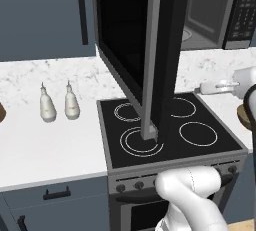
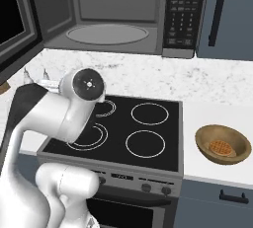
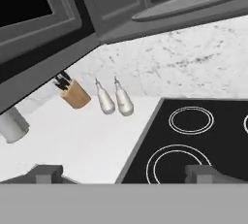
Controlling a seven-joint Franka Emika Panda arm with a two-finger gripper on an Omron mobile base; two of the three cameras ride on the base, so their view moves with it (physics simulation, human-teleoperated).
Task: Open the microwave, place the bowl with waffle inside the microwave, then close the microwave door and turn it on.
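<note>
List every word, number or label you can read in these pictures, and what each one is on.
No text can be read anywhere.
Microwave keypad: rows of small pale marks on the buttons, too small and blurred to read.
Stove knobs: no markings legible.
Two white bottles: no labels visible.

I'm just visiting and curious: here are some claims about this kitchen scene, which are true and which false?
1. The black glass microwave door is swung open. True.
2. The round tan wooden bowl sits inside the big black microwave. False: it rests on the white counter, right of the black stovetop.
3. The bowl holds a waffle. True.
4. The gripper clamps a white bottle. False: it is open, holding nothing.
</note>
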